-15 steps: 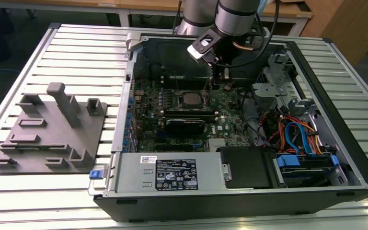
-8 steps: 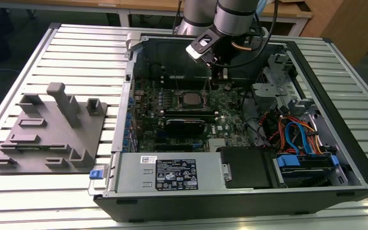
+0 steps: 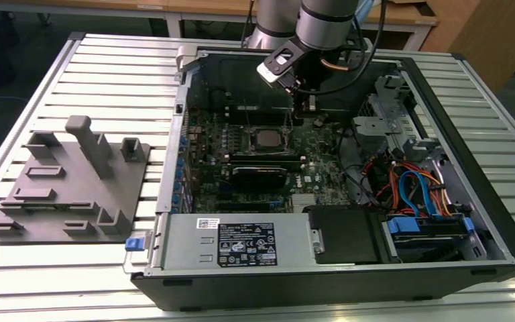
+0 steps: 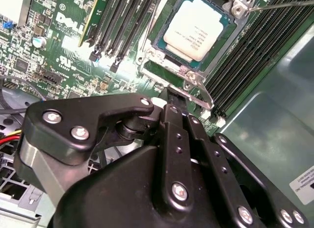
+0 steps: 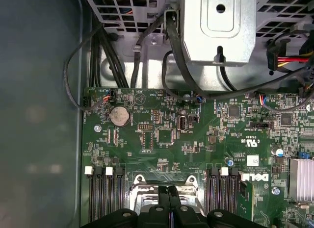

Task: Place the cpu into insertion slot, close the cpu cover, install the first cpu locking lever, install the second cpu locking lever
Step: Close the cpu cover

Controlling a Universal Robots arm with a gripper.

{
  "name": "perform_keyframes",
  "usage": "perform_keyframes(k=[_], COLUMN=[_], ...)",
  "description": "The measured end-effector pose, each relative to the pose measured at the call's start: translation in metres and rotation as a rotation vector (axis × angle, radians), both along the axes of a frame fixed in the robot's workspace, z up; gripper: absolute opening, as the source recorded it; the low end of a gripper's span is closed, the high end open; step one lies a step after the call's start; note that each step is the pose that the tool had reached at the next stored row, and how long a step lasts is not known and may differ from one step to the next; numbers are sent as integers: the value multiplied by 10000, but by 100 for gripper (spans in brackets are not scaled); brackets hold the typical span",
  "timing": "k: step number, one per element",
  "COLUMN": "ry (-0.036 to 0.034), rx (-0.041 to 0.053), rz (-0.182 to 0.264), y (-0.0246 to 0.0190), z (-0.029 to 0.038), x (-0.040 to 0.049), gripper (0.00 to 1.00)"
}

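Note:
The cpu [image 4: 194,29], a square chip with a silver top, lies flat in the insertion slot, which it hides. The silvery cpu cover [image 4: 169,73] stands raised, not yet lowered over the chip's edges. A thin metal locking lever [image 4: 282,3] runs out from the socket's far corner. My gripper [image 4: 171,96] is shut with nothing between its black fingers. Its tip hovers just off the cover's near edge, beside a small tab [image 4: 194,82]. In the exterior view the gripper [image 3: 311,117] hangs inside the case, just to the view's right of the cpu [image 3: 265,139]. In the first wrist view the gripper [image 5: 168,192] sits over the cover [image 5: 164,180].
The open computer case [image 3: 485,194] walls in the green motherboard [image 5: 162,139]. Long black memory slots [image 4: 130,17] flank the socket. Cables [image 3: 418,188] and a drive cage [image 5: 218,27] fill one side. A grey fixture plate [image 3: 70,188] lies on the slatted table at the exterior view's left.

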State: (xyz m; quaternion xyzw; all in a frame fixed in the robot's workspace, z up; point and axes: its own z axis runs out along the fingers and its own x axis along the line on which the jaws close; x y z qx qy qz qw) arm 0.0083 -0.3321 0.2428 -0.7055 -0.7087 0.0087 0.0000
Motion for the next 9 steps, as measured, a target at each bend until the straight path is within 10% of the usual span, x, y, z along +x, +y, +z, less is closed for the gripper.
perform_keyframes(k=[9], ry=[0], rx=[-1], rz=[1], y=[0], z=[-1], x=[-76], gripper=[10])
